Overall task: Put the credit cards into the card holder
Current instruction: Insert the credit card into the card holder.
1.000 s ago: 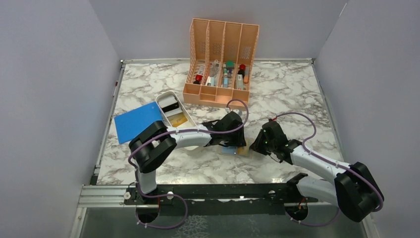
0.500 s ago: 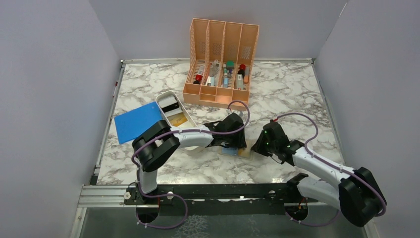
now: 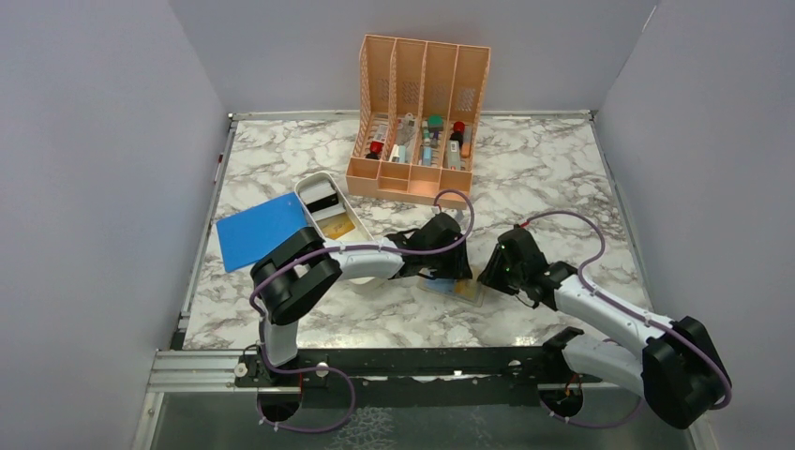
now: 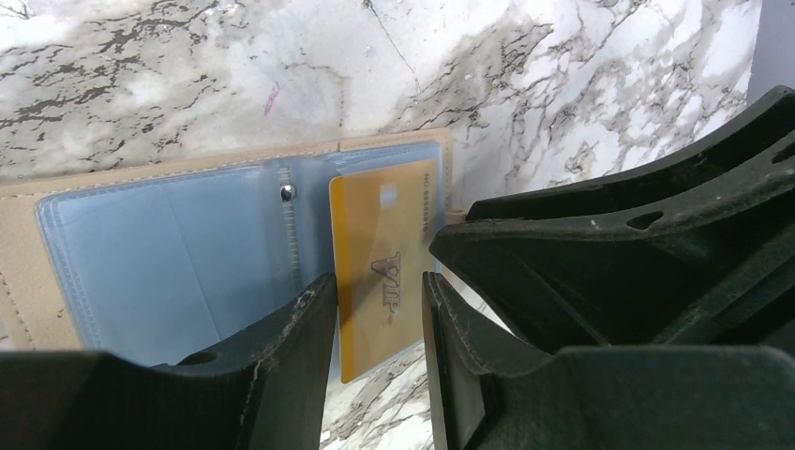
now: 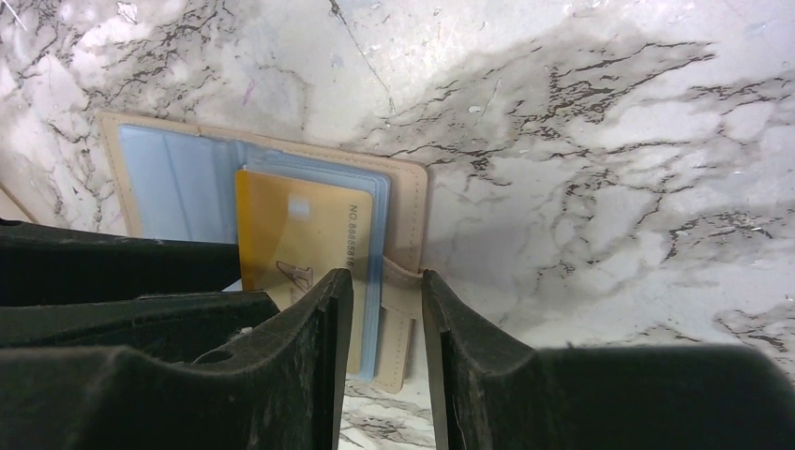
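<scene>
The tan card holder [image 3: 461, 290] [image 4: 141, 253] [image 5: 403, 202] lies open on the marble between my two arms, clear sleeves facing up. A gold credit card [image 4: 380, 234] [image 5: 300, 230] lies lengthwise on its right-hand sleeves, its near end lying within the holder's edge. My left gripper [image 3: 448, 272] [image 4: 379, 277] comes in along the card, with one finger at its left long edge and the other over its face. My right gripper [image 3: 489, 275] [image 5: 386, 275] is open. Its fingers straddle the holder's outer edge and strap [image 5: 403, 281] without pinching them. Another gold card shows in the white tray.
A white oblong tray [image 3: 302, 192] and a large blue sheet [image 3: 262, 230] lie to the left behind my left arm. An orange slotted rack [image 3: 417, 112] with small items stands at the back. Grey walls close in the table on three sides.
My right gripper's jaws have spread apart, and that arm has edged closer to the holder. The holder has shifted slightly to the right. My left gripper has held its place.
</scene>
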Motion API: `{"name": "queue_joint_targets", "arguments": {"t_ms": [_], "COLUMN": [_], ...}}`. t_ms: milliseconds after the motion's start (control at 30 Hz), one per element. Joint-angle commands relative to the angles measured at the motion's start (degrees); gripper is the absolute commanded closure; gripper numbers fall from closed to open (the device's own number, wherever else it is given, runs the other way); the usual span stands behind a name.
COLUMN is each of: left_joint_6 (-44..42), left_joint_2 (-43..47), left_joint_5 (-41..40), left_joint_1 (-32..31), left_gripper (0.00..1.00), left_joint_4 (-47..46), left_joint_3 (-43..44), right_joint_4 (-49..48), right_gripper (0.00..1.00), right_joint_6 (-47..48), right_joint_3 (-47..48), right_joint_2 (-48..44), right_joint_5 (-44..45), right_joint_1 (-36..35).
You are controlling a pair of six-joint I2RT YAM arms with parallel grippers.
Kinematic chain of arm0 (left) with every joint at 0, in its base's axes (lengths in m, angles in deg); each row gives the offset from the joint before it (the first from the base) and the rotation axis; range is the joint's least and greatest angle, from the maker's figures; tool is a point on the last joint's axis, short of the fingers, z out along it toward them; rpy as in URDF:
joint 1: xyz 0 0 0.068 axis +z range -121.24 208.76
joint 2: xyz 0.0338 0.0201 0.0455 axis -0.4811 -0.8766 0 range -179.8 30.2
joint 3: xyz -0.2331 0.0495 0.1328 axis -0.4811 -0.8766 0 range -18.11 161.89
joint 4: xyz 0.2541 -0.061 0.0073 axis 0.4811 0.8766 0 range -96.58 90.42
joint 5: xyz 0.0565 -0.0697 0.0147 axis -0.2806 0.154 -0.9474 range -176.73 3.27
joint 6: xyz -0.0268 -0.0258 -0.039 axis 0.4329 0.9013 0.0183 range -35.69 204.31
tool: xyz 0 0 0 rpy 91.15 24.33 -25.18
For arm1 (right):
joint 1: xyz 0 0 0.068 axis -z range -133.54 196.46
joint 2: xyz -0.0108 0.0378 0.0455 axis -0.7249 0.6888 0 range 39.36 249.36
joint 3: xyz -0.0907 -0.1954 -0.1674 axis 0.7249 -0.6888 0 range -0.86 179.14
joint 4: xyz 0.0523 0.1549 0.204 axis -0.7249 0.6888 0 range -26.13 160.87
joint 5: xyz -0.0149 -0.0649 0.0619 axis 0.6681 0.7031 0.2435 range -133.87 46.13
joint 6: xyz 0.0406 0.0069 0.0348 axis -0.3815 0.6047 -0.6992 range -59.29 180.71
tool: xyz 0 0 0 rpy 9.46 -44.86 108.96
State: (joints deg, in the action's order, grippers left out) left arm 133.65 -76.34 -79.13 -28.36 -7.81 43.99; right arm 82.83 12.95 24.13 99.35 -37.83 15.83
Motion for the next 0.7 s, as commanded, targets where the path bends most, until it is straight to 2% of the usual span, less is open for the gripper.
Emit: {"name": "queue_joint_targets", "arguments": {"t_ms": [0, 267, 567, 667], "left_joint_6": [1.0, 1.6, 0.6, 0.2], "left_joint_2": [-0.6, -1.1, -1.1, -0.7], "left_joint_5": [1.4, 0.3, -0.7, -0.5], "left_joint_1": [-0.4, -0.3, 0.8, 0.8], "left_gripper": [0.59, 0.61, 0.61, 0.61], "left_joint_4": [-2.0, -1.4, 0.0, 0.2], "left_joint_3": [0.0, -2.0, -3.2, -2.9], "right_joint_4": [1.7, 3.0, -1.8, -5.1], "right_gripper": [0.61, 0.62, 0.87, 0.96], "right_joint_6": [-0.7, -2.0, 1.0, 1.7], "right_joint_3": [1.4, 0.3, -0.8, -0.6], "right_joint_2": [1.1, 3.6, 4.2, 4.9], "right_joint_5": [-0.4, 3.1, 7.7, 6.5], "right_joint_1": [0.0, 0.0, 0.0, 0.0]}}
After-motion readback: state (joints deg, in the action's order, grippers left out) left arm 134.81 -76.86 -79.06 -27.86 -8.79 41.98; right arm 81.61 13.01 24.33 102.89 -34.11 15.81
